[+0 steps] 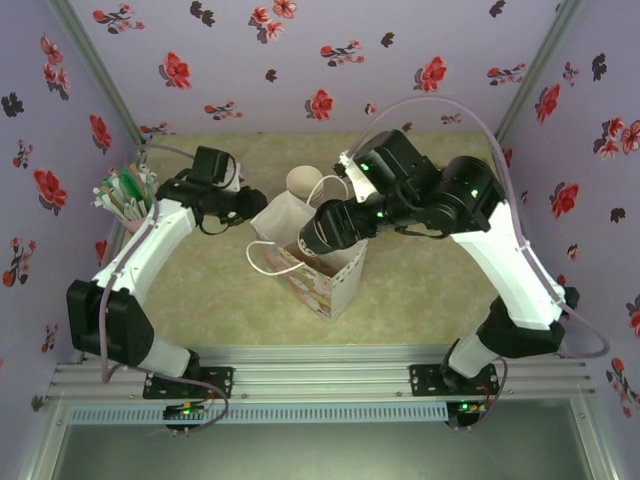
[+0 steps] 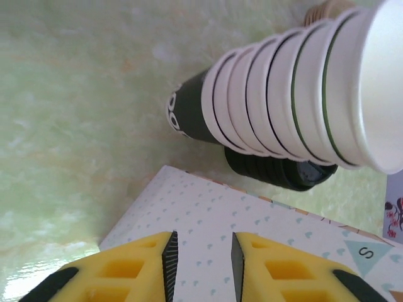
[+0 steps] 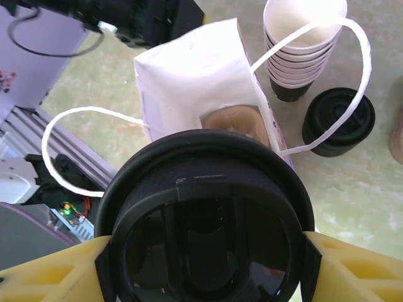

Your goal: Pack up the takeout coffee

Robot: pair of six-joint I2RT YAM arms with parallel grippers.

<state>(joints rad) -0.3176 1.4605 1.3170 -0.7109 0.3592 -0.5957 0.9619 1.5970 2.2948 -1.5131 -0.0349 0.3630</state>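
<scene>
— Where's the coffee [image 3: 201, 214]?
— Clamped in the right tool [image 3: 201, 255], lid toward the wrist. The bag [image 3: 195, 82] mouth lies just beyond and below, and the cup's axis looks aimed roughly into it.
— And the left tool [image 2: 201, 264]?
— Slightly parted with nothing in the gap. The bag's side is just ahead of it.
— Farther out?
— Cups [image 3: 302, 38] and lids [image 3: 338, 119], beyond the bag.

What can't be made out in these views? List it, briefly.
Coffee cup, right wrist view: its lid hides the body.
Bag opening, top view: the right end effector and cup cover it.
Brown shape inside the bag, right wrist view: too little shows to identify.
Lid stack, left wrist view: mostly behind the cup stack.
</scene>
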